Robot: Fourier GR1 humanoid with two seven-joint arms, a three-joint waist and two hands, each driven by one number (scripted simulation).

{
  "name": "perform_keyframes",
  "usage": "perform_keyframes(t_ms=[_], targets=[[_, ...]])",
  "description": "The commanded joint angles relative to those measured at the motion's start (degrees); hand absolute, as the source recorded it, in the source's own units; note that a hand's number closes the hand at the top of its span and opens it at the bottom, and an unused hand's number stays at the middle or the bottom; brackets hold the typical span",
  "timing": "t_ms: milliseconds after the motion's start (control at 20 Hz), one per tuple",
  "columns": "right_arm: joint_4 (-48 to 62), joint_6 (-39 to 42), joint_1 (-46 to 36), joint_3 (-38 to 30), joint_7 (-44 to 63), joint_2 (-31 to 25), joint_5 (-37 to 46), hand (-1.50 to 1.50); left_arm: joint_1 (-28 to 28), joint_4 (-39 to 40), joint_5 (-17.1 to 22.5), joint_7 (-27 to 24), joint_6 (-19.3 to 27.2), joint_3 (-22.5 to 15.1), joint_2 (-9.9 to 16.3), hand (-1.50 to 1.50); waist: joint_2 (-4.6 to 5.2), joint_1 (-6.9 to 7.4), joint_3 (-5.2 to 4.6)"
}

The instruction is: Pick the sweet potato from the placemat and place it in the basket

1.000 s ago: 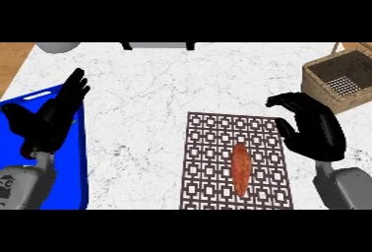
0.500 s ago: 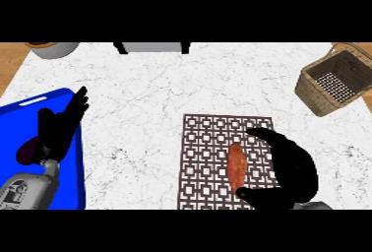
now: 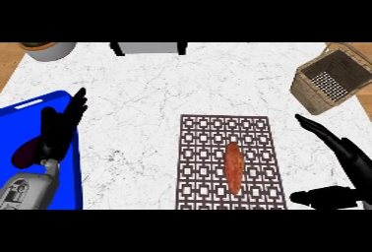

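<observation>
The right robot hand (image 3: pixel 349 162) has withdrawn off the placemat (image 3: pixel 225 162) to its right edge, fingers spread wide (holding nothing). The sweet potato (image 3: pixel 234 167) remains ungrasped; the left robot hand (image 3: pixel 62 123) rests open.

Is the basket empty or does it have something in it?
Empty. The basket shows only its bare mesh bottom, and the sweet potato lies on the placemat.

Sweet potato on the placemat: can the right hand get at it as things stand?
Probably yes. The right hand is open just right of the placemat, and nothing lies between it and the sweet potato.
</observation>
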Motion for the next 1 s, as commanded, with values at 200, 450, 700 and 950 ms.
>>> perform_keyframes(t_ms=[200, 450, 700, 950], targets=[[-9.8, 16.0, 3.4, -0.5, 9.9, -17.3, 0.2, -1.50, -1.1, 0.2, -0.7, 0.3, -0.1, -0.1, -1.4, 0.00, 0.07, 0.79, 0.18], [-14.1, 22.7, 5.4, -5.1, 12.6, -18.1, -3.2, -1.50, -5.0, 5.2, -1.1, -0.6, -2.2, 2.6, -1.8, 0.00, 0.25, 0.91, 0.22], [-13.9, 24.3, 9.3, -9.1, 12.3, -11.8, 0.6, -1.50, -1.1, 2.5, -4.0, -2.0, -2.6, 2.1, -4.5, 0.00, 0.24, 1.22, 0.24], [-8.5, 20.3, 5.2, -7.9, 12.2, -4.1, 7.1, -1.50, -2.3, 3.6, -4.4, -0.4, -3.7, 3.2, -4.8, 0.00, 0.31, 1.49, 0.26]])
